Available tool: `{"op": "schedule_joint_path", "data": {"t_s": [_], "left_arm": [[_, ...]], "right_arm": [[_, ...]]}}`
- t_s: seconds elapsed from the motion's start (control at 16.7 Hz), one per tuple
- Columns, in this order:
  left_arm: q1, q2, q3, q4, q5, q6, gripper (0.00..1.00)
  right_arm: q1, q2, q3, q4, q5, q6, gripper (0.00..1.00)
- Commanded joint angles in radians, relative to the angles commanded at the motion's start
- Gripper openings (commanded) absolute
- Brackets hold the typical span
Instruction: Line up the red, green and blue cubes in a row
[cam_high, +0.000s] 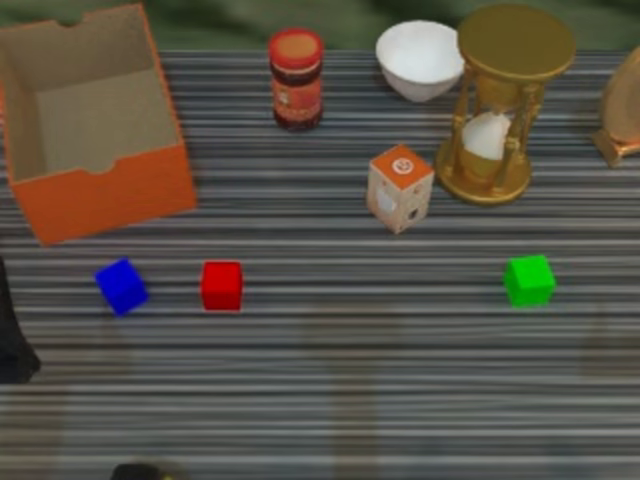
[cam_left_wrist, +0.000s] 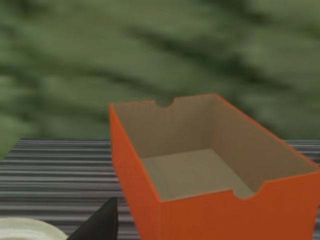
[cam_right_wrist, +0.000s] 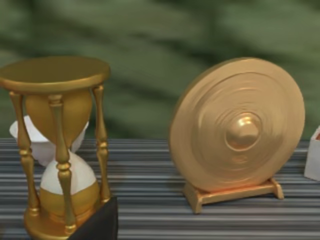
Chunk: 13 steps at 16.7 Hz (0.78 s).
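Cubes lie apart: blue cube nearest the left gripper at the tabletop's left edge, red cube beside it, green cube far right. Both grippers are empty.

blue cube, red cube, green cube, grey-striped table

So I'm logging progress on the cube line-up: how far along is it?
Partly there by position only. The blue cube and red cube already sit side by side near the table's left, with a gap between them. Nothing is in hand: neither gripper holds a cube, and only part of the left arm shows at the top view's left edge. Left to do: bring the green cube, far off to the right, over beside the other two.
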Motion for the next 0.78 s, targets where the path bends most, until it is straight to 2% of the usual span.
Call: {"op": "schedule_joint_path", "data": {"t_s": [0.24,0.42,0.78], "left_arm": [[-0.01,0.03,0.03,-0.02,0.002,-0.008,1.0],[-0.044,0.155,0.153,-0.097,0.004,-0.04,1.0],[-0.151,0.688,0.572,-0.376,0.001,-0.143,1.0]], "right_arm": [[0.0,0.0,0.0,0.0,0.0,0.0,1.0],[0.0,0.0,0.0,0.0,0.0,0.0,1.0],[0.0,0.0,0.0,0.0,0.0,0.0,1.0]]}}
